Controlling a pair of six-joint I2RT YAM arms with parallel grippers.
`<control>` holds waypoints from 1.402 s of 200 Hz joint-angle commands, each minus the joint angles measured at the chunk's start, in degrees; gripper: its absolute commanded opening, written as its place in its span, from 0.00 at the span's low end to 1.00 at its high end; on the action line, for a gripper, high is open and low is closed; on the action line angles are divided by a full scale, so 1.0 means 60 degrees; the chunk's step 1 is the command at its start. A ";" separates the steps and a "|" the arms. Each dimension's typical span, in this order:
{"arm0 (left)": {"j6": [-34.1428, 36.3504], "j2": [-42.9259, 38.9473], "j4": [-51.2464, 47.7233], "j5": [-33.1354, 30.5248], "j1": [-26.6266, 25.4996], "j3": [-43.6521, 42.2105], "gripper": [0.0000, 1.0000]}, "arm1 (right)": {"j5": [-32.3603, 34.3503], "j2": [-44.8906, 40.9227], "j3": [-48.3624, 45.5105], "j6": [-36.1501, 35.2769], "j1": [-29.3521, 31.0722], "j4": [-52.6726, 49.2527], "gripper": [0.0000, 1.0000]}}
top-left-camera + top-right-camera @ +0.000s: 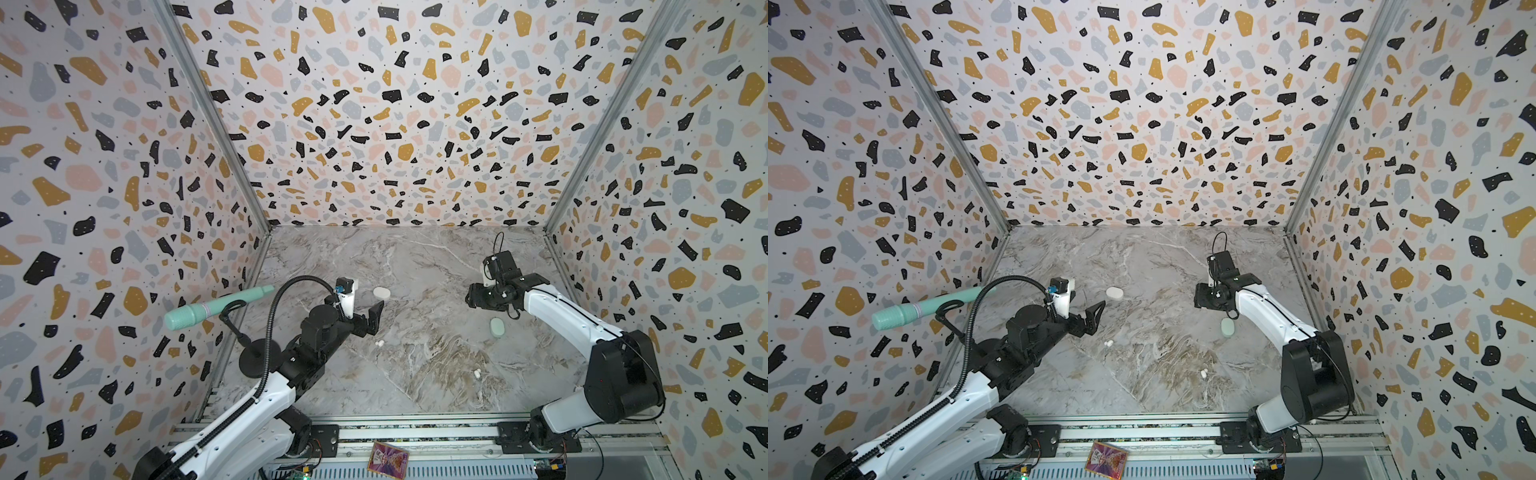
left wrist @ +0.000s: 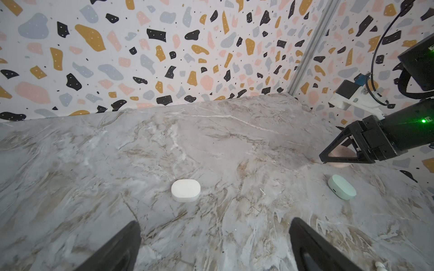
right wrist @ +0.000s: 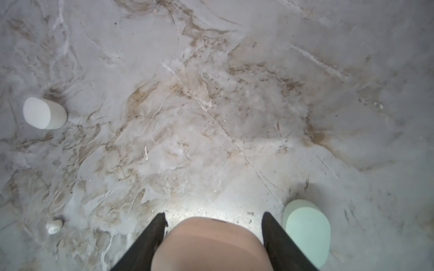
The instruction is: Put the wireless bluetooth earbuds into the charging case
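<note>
Grips the pink case (image 3: 211, 244) in the part-closed right pincer (image 3: 214, 214). Holds the left pincer (image 2: 216, 221) wide and empty above the table (image 1: 415, 270), near the white case (image 2: 185, 193). Note two white earbuds loose on the table: nearer bud (image 1: 379, 343) just beside the left pincer, second bud (image 1: 477, 372) toward the front. Step in hand, seemingly: setting down the pink case. Next: lower the case to the table, open the right pincer; expect slipping.

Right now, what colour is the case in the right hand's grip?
The case is pale pink, clearest in the right wrist view.
</note>
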 commanded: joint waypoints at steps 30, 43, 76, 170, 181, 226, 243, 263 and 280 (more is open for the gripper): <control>-0.0342 0.0454 -0.1122 -0.0551 0.0014 0.0492 1.00 | 0.0352 0.1438 0.0130 -0.0400 -0.0165 0.1295 0.45; -0.0406 0.0542 -0.1244 -0.0587 0.0014 0.0537 1.00 | 0.0351 0.1707 0.0219 -0.0385 -0.0179 0.1287 0.45; -0.0601 0.0501 -0.1224 -0.0606 0.0014 0.0491 1.00 | 0.0558 0.2033 0.0314 -0.0307 -0.0194 0.1143 0.46; -0.0805 0.0365 -0.1537 -0.0877 0.0025 0.0575 1.00 | 0.0682 0.1701 0.0548 -0.0153 -0.0194 0.0135 0.81; -0.0814 0.0378 -0.1568 -0.0889 0.0021 0.0595 1.00 | 0.0704 0.1484 0.0647 -0.0091 -0.0158 -0.0069 0.82; -0.0928 0.0355 -0.1799 -0.1379 0.0122 0.0569 0.99 | 0.0885 0.0870 0.1500 0.0175 0.0970 -0.0691 0.84; -0.1006 0.0307 -0.1807 -0.1265 0.0243 0.0528 0.99 | 0.0904 0.0984 0.1883 0.0299 0.1518 -0.0669 0.84; -0.1147 0.0248 -0.1828 -0.1090 0.0427 0.0532 0.98 | 0.0657 0.1438 0.2360 0.0316 0.2139 -0.0365 0.85; -0.1254 0.0160 -0.1851 -0.0987 0.0524 0.0488 0.98 | 0.0416 0.2006 0.2752 0.0167 0.2663 0.0193 0.85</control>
